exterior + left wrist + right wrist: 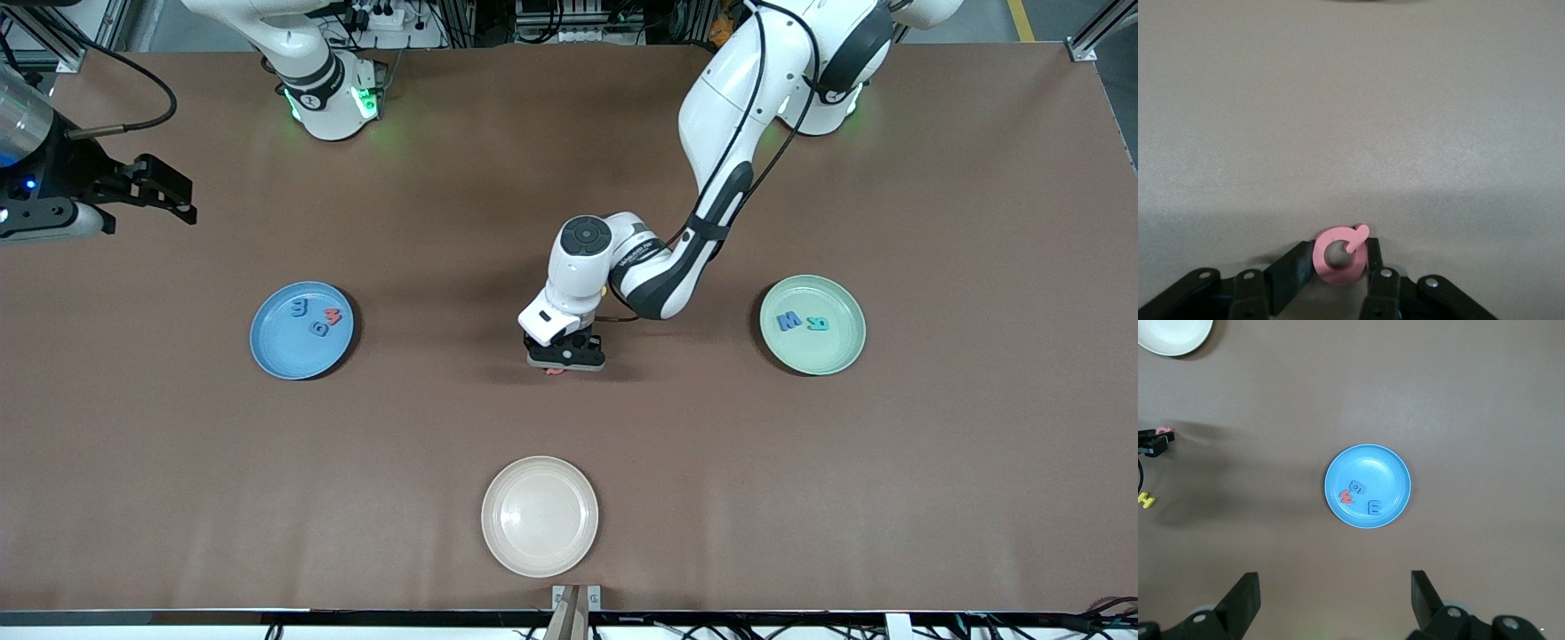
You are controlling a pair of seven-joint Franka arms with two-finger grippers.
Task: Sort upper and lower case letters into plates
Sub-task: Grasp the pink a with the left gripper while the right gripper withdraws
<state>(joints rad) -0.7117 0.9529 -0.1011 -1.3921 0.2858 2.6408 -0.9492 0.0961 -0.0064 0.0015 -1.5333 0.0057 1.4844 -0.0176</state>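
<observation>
Pickup step: we see the left tool pinching a pink letter on the counter between the plates; next we lift and carry it. The right tool, spread, waits over the blue plate.

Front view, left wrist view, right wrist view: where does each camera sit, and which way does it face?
Front view: high across the table, facing both arms' bases; the left gripper is down at mid-table, the right gripper waits aloft.
Left wrist view: on the left wrist, looking down past shut fingers holding a pink letter.
Right wrist view: high on the right wrist, looking down between open fingers at the blue plate.
Shared: front and right wrist both show the blue plate.
</observation>
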